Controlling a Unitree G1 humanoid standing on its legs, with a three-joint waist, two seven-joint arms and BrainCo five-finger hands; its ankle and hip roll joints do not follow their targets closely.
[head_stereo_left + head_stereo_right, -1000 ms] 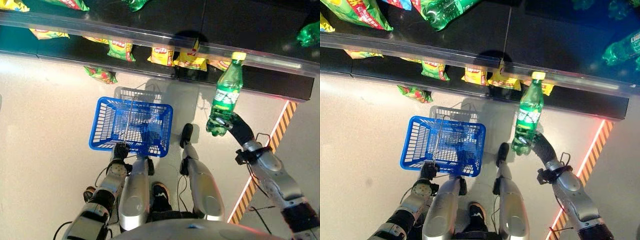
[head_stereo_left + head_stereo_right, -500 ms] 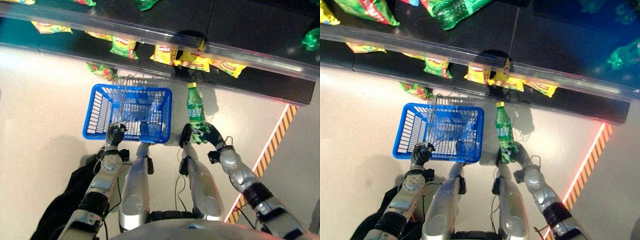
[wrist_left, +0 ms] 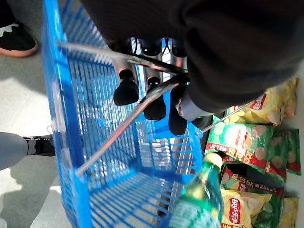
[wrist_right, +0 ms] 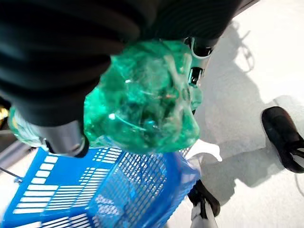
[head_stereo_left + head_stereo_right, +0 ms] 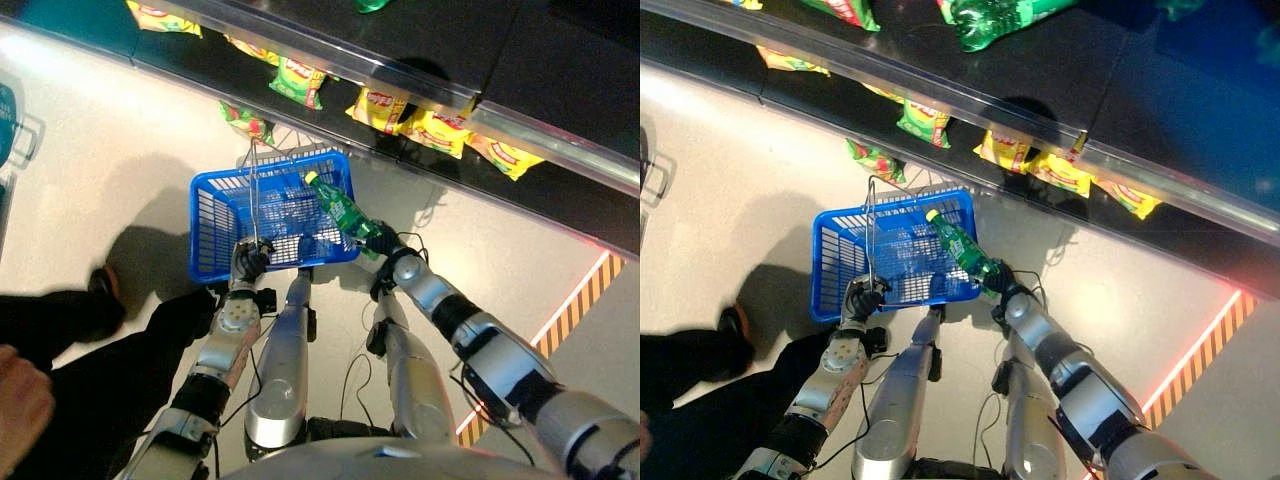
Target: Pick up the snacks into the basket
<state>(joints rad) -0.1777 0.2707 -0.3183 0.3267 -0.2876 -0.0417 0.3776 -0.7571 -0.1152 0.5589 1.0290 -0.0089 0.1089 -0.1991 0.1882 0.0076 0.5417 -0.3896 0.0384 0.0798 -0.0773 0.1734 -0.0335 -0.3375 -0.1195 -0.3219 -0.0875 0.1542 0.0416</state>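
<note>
Now the right hand [image 5: 381, 241] is gripping the green bottle [image 5: 337, 209] by its base, tilting it over the blue basket [image 5: 215, 215]; the left hand [image 5: 247, 262] is clenching the wire handle [image 3: 124, 115]; lowering inside before releasing seems safest.

The right hand [image 5: 383, 243] sits behind the base of the green bottle [image 5: 338, 209], so its fingers are mostly hidden in the eye views; in its wrist view they block part of the bottle. The bottle's label is too blurred to read. The basket [image 5: 215, 225] is cut off by the edge in both wrist views. Snack bags [image 5: 300, 80] lie partly under the shelf's clear rail [image 5: 330, 52]. A person [image 5: 60, 330] at the left is cut off by the picture's edge.
</note>
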